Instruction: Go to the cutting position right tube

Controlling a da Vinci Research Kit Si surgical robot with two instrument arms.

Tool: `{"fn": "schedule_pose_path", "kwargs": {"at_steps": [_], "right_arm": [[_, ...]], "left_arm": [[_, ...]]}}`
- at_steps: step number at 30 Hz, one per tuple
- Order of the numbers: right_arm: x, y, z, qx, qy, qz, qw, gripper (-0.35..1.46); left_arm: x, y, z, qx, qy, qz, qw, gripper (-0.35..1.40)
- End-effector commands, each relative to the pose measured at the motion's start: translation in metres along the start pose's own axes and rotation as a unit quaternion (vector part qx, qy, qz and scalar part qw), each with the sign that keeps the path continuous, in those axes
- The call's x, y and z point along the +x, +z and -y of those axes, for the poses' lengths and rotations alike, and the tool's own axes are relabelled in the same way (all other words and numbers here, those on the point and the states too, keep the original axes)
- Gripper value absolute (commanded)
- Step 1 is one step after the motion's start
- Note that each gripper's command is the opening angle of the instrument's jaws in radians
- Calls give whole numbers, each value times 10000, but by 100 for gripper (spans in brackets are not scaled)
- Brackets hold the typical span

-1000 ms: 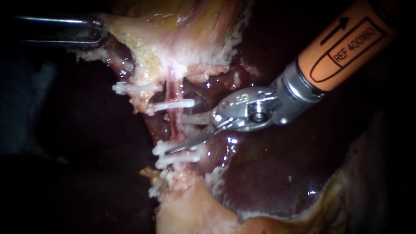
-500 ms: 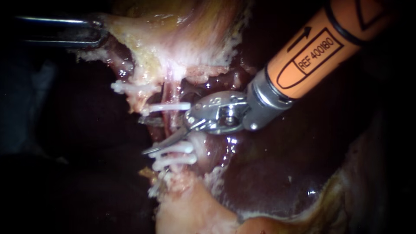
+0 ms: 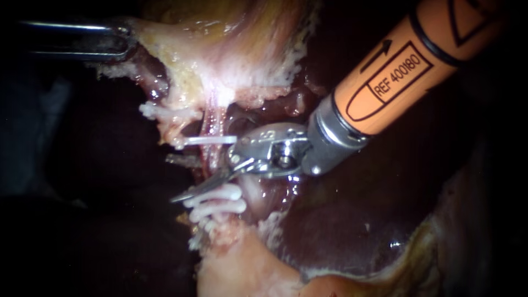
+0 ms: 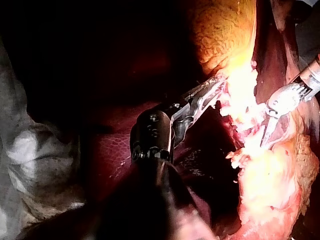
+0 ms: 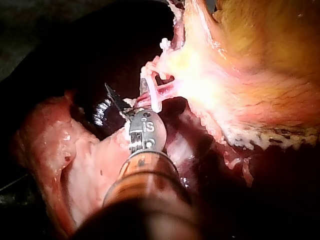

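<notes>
Between the clips (image 3: 213,140), tube (image 3: 211,122) vertical.

Right instrument (image 3: 175,180): shiny metal, matt sleeve; clips (image 3: 217,201) white plastic; liver (image 3: 341,220) wet-glossy.

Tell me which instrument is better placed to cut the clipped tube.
Right. The right instrument has its open blades astride the tube, between the upper clip and the lower clips. The left instrument is away from it, jaws shut on pale tissue.
</notes>
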Motion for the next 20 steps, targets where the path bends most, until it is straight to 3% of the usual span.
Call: {"fn": "schedule_pose_path", "kwargs": {"at_steps": [1, 7, 20], "right_arm": [[4, 0, 5, 25, -6, -6, 10000, 118], [16, 0, 19, 77, 2, -40, 10000, 118], [15, -2, 17, 81, 1, -39, 10000, 119]], "left_arm": [[0, 0, 0, -3, 0, 0, 10000, -35], [0, 0, 0, -4, 0, 0, 10000, -35], [0, 0, 1, -6, 1, 1, 10000, -35]]}}
